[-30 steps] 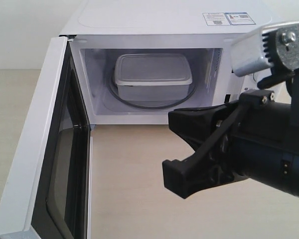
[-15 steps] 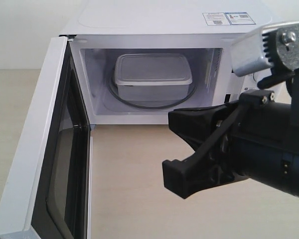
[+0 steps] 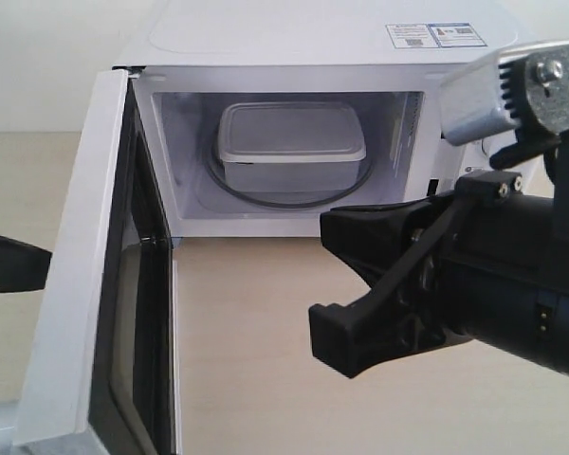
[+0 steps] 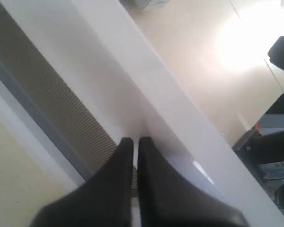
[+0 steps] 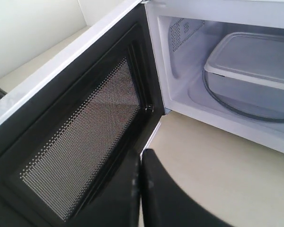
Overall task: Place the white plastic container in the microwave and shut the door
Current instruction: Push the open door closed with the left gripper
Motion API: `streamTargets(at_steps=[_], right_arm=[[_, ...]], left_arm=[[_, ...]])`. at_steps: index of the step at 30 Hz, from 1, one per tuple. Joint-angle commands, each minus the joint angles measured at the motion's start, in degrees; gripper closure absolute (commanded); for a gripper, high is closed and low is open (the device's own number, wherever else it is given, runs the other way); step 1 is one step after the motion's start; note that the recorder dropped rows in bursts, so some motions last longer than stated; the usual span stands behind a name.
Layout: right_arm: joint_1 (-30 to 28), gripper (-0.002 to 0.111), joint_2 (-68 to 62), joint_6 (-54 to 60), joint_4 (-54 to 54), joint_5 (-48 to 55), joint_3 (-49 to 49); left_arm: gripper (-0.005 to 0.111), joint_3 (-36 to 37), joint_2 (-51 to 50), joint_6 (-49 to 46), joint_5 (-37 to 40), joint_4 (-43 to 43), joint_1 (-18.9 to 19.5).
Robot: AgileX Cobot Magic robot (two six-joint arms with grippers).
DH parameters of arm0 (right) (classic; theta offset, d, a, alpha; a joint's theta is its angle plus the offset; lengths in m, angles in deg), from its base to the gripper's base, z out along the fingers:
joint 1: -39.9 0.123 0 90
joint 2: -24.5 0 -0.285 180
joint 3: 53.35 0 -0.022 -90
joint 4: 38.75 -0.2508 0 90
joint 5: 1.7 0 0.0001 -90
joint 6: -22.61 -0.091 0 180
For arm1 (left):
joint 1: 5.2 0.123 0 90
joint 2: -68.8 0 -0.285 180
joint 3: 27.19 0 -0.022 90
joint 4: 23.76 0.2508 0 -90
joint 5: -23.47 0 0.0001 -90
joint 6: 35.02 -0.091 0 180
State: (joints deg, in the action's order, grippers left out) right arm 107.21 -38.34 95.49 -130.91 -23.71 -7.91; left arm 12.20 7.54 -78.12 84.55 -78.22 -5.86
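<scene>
Container: the white plastic container (image 3: 292, 142) is sitting inside the microwave (image 3: 266, 33), on the glass turntable (image 3: 284, 204). It is wearing its lid (image 3: 290, 128) and standing clear of the cavity walls.

Microwave: it is standing on a pale table (image 3: 247, 360) with its open cavity facing the exterior camera. Two stickers (image 3: 436, 35) are lying on its top, toward the right.

Door: the door (image 3: 81, 284) is standing open, swung out on the left of the exterior view. Its black inner frame and dotted window (image 5: 85, 142) are facing the space in front of the cavity.

Left gripper: the left gripper (image 4: 132, 142) is showing its two dark fingers lying together, with nothing between them. The tips are appearing to press on the door's white outer face, between the window mesh and a white bar (image 4: 170, 94) running along the door.

Left arm: in the exterior view only a dark wedge (image 3: 9, 261) is showing at the left edge, behind the door's outer side. I cannot tell which part of the arm it is.

Right gripper: the right gripper (image 5: 140, 156) is also showing its fingers together and is holding nothing. It is hovering over the table in front of the cavity, to the right of the open door and well apart from the container.

Right arm: the right arm (image 3: 493, 284) is filling the lower right of the exterior view, its black and silver parts hiding the microwave's right side.
</scene>
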Motion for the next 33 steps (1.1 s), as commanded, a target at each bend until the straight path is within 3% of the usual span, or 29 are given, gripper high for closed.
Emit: streamTargets(at_steps=[1, 4, 6, 9, 13, 16, 24, 28, 33], right_arm=[[0.0, 0.108, 0.5, -0.3, 0.0, -0.4, 0.4], [0.0, 0.108, 0.5, -3.1, 0.2, 1.5, 0.4], [0.0, 0.108, 0.8, -1.9, 2.1, -4.0, -0.7], [0.0, 0.108, 6.3, -0.3, 0.2, -13.6, -5.0], [0.0, 0.108, 14.4, 1.8, -0.1, -13.3, -8.5], [0.0, 0.108, 20.4, 6.6, -0.6, -6.8, -8.5], [0.0, 0.108, 25.8, 8.7, -0.6, 10.3, -8.2], [0.0, 0.108, 25.8, 9.1, -0.9, 15.3, -7.7], [0.0, 0.108, 25.8, 9.0, -2.9, 13.2, -3.0]], left_arm=[[0.102, -0.3, -4.4, -7.1, -0.2, -7.4, -0.3], [0.102, -0.3, -6.6, -13.2, -0.4, -15.1, -0.3], [0.102, -0.3, -7.9, -13.9, -2.0, -16.2, -0.6], [0.102, -1.0, -10.5, -15.1, -3.9, -15.8, -3.4], [0.102, -6.0, -14.1, -14.9, -5.3, -14.5, -8.4], [0.102, -10.6, -17.6, -14.0, -8.9, -11.5, -12.6], [0.102, -17.9, -25.5, -13.4, -13.1, -11.3, -18.3], [0.102, -20.3, -26.3, -13.4, -13.0, -10.6, -20.3], [0.102, -22.1, -25.1, -13.4, -11.0, -10.0, -20.5]])
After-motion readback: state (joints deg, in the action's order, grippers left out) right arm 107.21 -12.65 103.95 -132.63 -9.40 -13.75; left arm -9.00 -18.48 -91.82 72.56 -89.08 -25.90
